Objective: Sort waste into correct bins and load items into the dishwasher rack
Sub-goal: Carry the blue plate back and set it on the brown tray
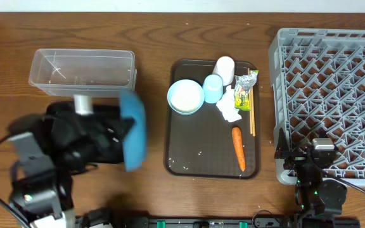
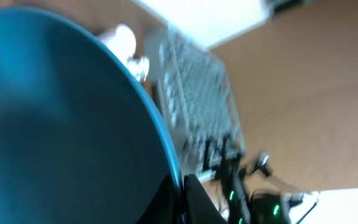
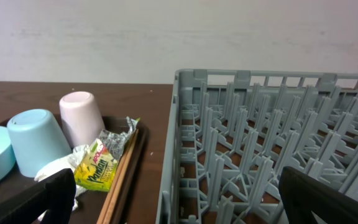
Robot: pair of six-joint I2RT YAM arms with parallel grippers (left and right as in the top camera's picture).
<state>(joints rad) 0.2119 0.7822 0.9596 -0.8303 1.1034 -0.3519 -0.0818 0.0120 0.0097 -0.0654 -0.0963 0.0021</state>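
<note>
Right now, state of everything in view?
plate: tilted on edge, held
left end effector: shut on plate
right end effector: open, empty
bowl: upright, rice inside
blue cup: upside down
white cup: upside down
tub: empty
rack: empty
wrapper: crumpled
carrot: lying flat

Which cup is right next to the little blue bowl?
The light-blue cup, upside down beside the bowl. The white cup stands farther off, nearer the rack.

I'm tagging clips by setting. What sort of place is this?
Probably a staged dish-clearing bench, not a real kitchen: wooden table, grey dishwasher rack, brown tray of dishes and scraps, plain wall.
</note>
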